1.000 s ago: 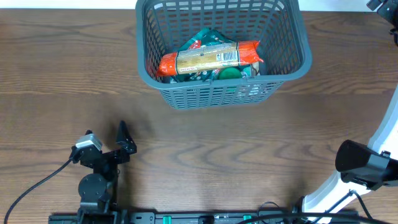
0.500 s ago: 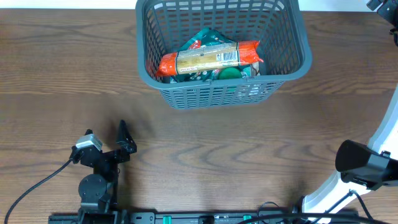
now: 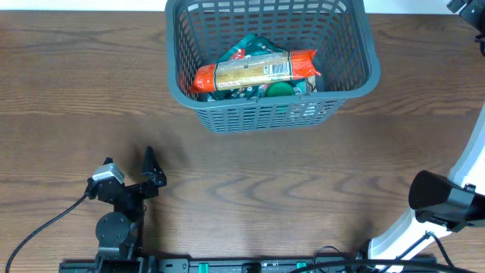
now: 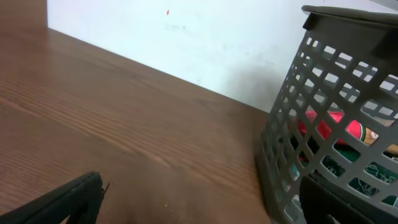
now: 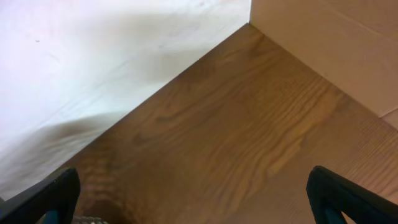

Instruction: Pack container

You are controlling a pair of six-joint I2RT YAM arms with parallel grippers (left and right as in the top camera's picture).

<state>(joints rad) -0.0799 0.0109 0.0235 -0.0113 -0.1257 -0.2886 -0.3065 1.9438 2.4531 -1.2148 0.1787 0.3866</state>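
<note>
The container [image 3: 269,114], a dark grey lattice basket, stands at the far middle of the wooden table. Inside it, an orange-ended snack pack with a tan label [image 3: 254,70] lies across green packs [image 3: 279,88]. My left gripper [image 3: 140,171] rests low at the near left, well short of the basket. In the left wrist view that gripper [image 4: 205,200] is open over bare wood, and the container's wall [image 4: 292,124] rises to its right. My right gripper [image 5: 199,202] is open too, with nothing between its fingers; it hovers over a table corner.
A white wall [image 5: 93,68] and a cardboard panel [image 5: 336,43] border the table corner below the right gripper. The right arm's black joint and white link [image 3: 443,201] stand at the near right. A cable [image 3: 45,227] trails from the left gripper's wrist end.
</note>
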